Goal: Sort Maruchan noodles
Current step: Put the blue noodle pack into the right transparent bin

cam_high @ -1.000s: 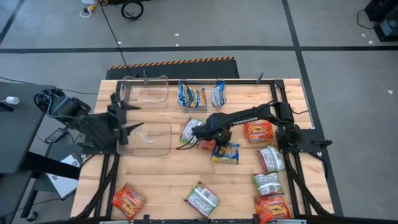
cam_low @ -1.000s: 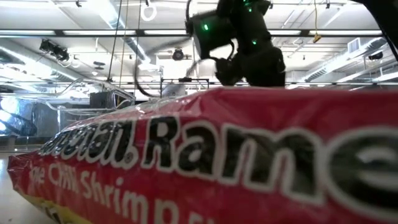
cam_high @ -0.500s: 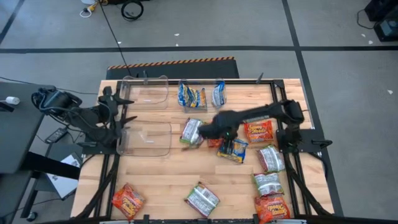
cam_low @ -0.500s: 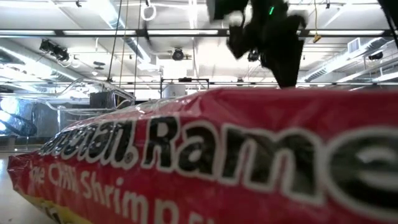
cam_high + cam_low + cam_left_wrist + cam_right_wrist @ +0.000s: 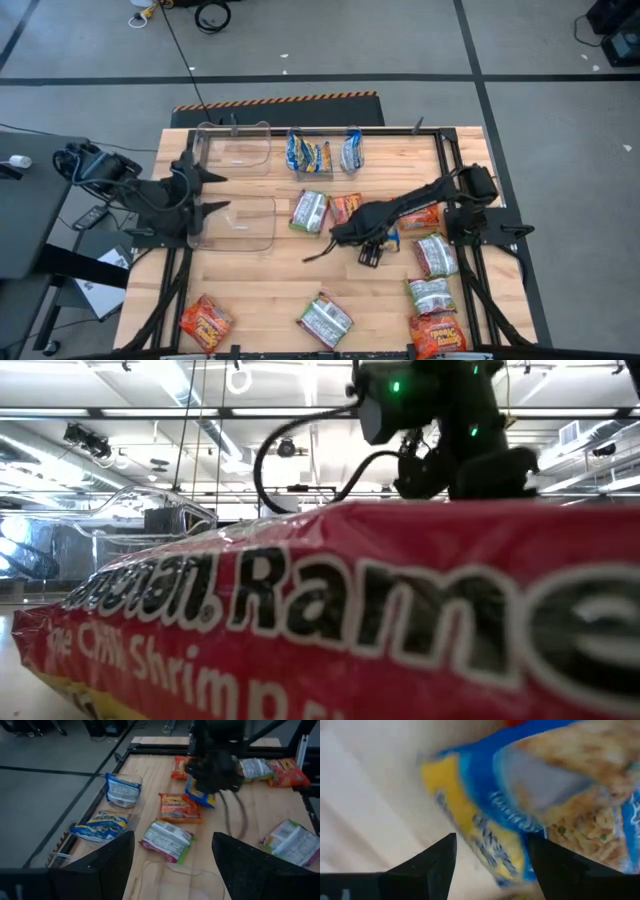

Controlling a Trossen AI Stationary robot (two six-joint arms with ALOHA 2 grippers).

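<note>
Maruchan noodle packets lie scattered on the wooden table. My right gripper (image 5: 368,250) (image 5: 492,865) stands open just above a blue-and-yellow packet (image 5: 390,240) (image 5: 520,805) lying flat at mid-table, one finger on either side of it. Beside it lie an orange packet (image 5: 345,207) and a green packet (image 5: 310,212). Blue-and-yellow packets (image 5: 310,153) stand in a clear bin (image 5: 325,132) at the far edge. My left gripper (image 5: 205,190) (image 5: 172,870) waits open at the table's left, over a clear bin (image 5: 240,222). My right gripper comes at the blue-and-yellow packet from above, its open fingers (image 5: 427,865) on either side of the packet's yellow edge (image 5: 470,825). Whether they touch it, I cannot tell. The packet lies on the table.
Another clear bin (image 5: 235,148) stands at the far left. More packets lie along the right side (image 5: 435,255) (image 5: 432,295) (image 5: 418,215) and the near edge (image 5: 205,322) (image 5: 325,320) (image 5: 437,335). A red packet (image 5: 320,620) fills the low view.
My right gripper has swung from beside the green packet toward the table's near and right side, and now stands over the blue-and-yellow packet, which has slid a little to the right. The orange packet beside the green one is now uncovered.
</note>
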